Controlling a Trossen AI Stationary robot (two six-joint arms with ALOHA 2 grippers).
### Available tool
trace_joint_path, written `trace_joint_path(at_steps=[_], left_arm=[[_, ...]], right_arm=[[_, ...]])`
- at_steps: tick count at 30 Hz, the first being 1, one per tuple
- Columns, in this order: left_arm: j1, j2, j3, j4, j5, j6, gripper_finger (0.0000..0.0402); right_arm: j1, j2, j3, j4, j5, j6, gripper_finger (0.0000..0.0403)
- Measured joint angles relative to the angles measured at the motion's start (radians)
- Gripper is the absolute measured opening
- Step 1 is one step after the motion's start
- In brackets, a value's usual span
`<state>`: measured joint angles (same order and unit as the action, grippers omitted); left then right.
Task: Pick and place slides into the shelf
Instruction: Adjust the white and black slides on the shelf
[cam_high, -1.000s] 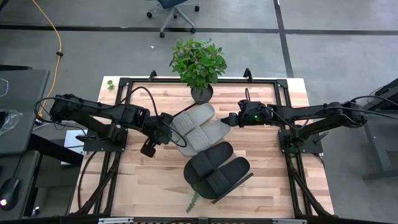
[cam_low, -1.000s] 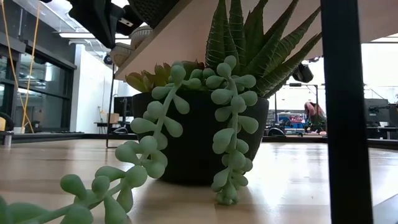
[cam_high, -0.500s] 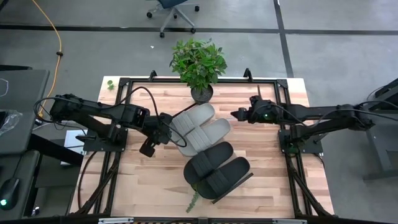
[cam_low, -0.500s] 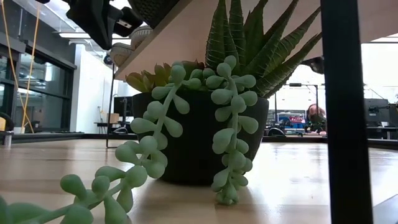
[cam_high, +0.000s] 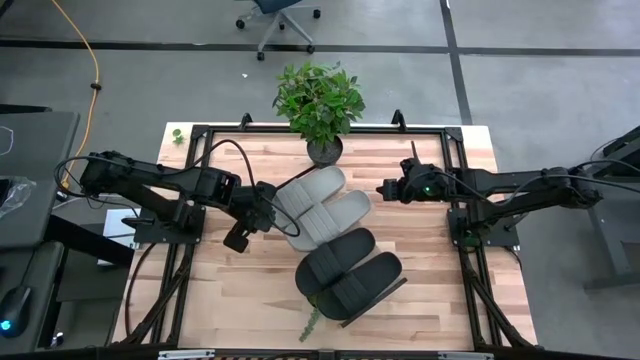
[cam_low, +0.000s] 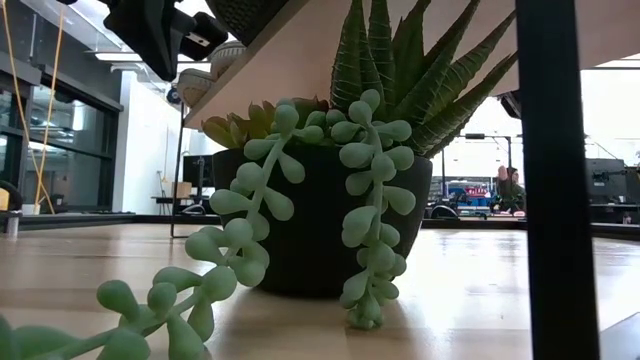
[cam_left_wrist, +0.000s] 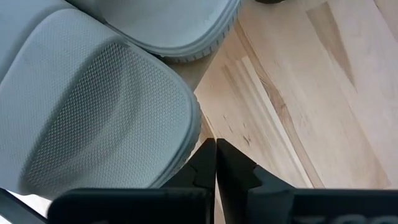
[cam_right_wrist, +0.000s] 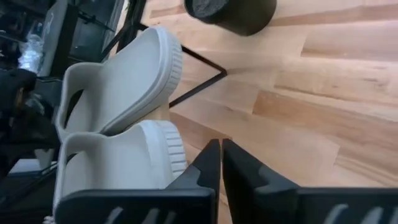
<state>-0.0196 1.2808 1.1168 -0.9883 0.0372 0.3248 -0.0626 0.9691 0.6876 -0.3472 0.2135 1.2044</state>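
Observation:
The shelf (cam_high: 388, 293) stands slantwise across the middle of the table on thin dark legs. Two grey slides (cam_high: 310, 195) (cam_high: 338, 214) lie on its far end and two black slides (cam_high: 335, 258) (cam_high: 365, 278) on its near end. My left gripper (cam_high: 268, 212) is shut at the shelf's left edge, beside a grey slide (cam_left_wrist: 93, 106). My right gripper (cam_high: 383, 188) is shut and hangs clear, to the right of the grey slides (cam_right_wrist: 118, 87). In the low view the shelf's underside (cam_low: 300, 60) runs overhead. My left gripper points steeply down, its shut fingertips (cam_left_wrist: 205, 155) next to the rounded end of a grey slide. Whether they touch the slide I cannot tell.
A leafy potted plant (cam_high: 320, 100) stands at the table's far edge, just behind the grey slides. A dark pot of succulents (cam_low: 320, 220) sits under the shelf near the front edge, a trailing sprig (cam_high: 312, 322) showing. Bare tabletop lies on the right (cam_high: 440, 260).
My right gripper has drawn back from the toe of the grey slides toward the table's right edge, and its fingers have come together. The slides and the shelf have stayed where they were.

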Motion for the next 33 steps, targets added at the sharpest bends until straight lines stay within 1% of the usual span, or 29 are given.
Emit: trace_joint_path(at_steps=[4,8,14,18,25,33], left_arm=[[0.0,0.0,0.0,-0.001,0.0,0.0,0.0003],[0.0,0.0,0.0,-0.001,0.0,0.0,0.0003],[0.0,0.0,0.0,0.0,-0.001,0.002,0.0003],[0.0,0.0,0.0,0.0,-0.002,0.003,0.0003],[0.0,0.0,0.0,-0.009,0.0,0.003,0.0003],[0.0,0.0,0.0,-0.003,-0.003,0.003,0.0003]], right_arm=[[0.0,0.0,0.0,0.007,-0.024,0.005,0.0014],[0.0,0.0,0.0,0.02,-0.033,0.009,0.0003],[0.0,0.001,0.0,0.05,-0.068,0.011,0.0001],[0.011,0.032,0.0,0.074,-0.085,0.022,0.0],[0.034,0.118,0.001,0.166,-0.112,0.021,0.0],[0.036,0.122,0.001,0.141,-0.07,0.026,0.0]])
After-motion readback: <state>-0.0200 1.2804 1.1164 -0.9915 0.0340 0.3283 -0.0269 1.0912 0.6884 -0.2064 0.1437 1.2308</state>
